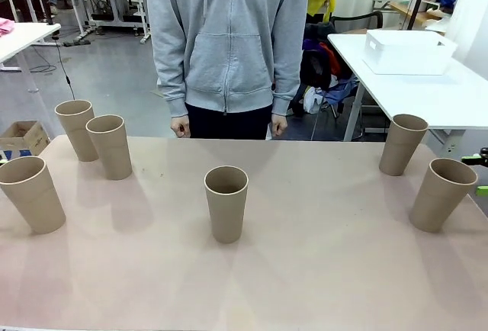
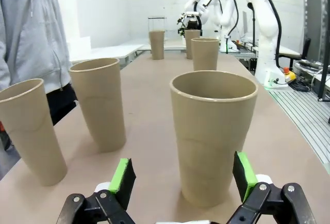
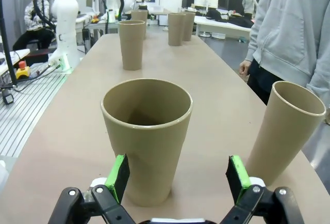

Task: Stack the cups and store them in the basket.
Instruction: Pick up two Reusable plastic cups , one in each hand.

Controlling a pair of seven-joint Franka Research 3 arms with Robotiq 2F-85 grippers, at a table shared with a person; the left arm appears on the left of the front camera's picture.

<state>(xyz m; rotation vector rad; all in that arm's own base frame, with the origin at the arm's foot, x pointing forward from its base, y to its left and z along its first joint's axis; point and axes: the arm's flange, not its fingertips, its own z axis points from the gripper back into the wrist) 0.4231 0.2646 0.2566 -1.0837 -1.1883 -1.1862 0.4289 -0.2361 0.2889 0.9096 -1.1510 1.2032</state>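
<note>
From the front, six cups stood upright and apart on the worktop (image 1: 305, 270). The centre cup (image 1: 226, 203) had bare surface all round it. The near-left cup (image 1: 32, 194) sat hard by the left edge, with two more behind it. The near-right cup (image 1: 442, 194) sat close to the right edge, with another farther back. The basket (image 1: 408, 51) rested on a separate white table (image 1: 457, 94) beyond the far right corner, well apart from every cup. A person's hands (image 1: 181, 126) hung at the far edge.

From the left wrist, the left end effector (image 2: 183, 177) was released, its jaws wide. The green pads (image 2: 122, 178) stood either side of the near-left cup without touching it. The worktop's edge ran just to that cup's right, and clear surface stretched ahead.

From the right wrist, the right end effector (image 3: 178, 175) was likewise released around the near-right cup. The cup stood nearer one pad, with a gap at the other. The worktop's edge lay close on the picture's left, and a neighbouring cup (image 3: 286, 131) stood near on the other side.
</note>
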